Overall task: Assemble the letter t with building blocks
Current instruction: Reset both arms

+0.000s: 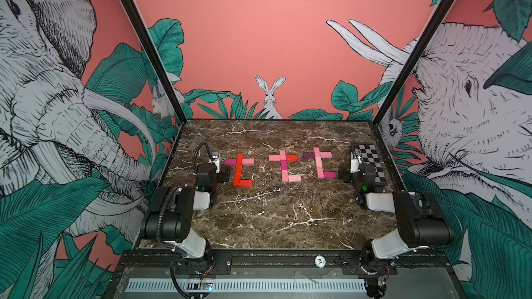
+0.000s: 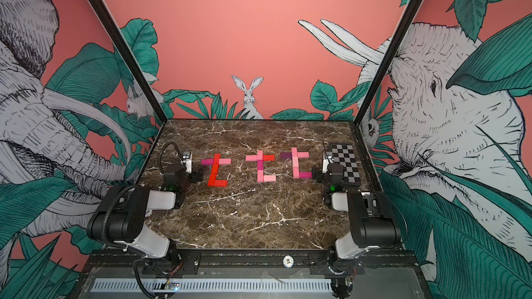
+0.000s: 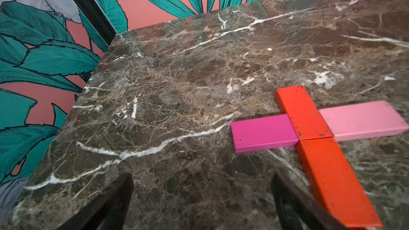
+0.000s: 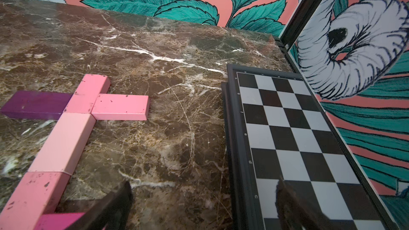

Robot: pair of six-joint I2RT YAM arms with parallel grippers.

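Flanking the blocks (image 1: 283, 165), laid flat on the table (image 1: 273, 214) as three t shapes, left gripper (image 3: 203, 198) and right gripper (image 4: 202, 205) hang spread and empty, likely parked clear so nothing gets nudged.

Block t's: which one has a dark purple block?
The t nearest the checkered board: the dark purple block is one crossbar arm. The red-stemmed t and the middle t have none.
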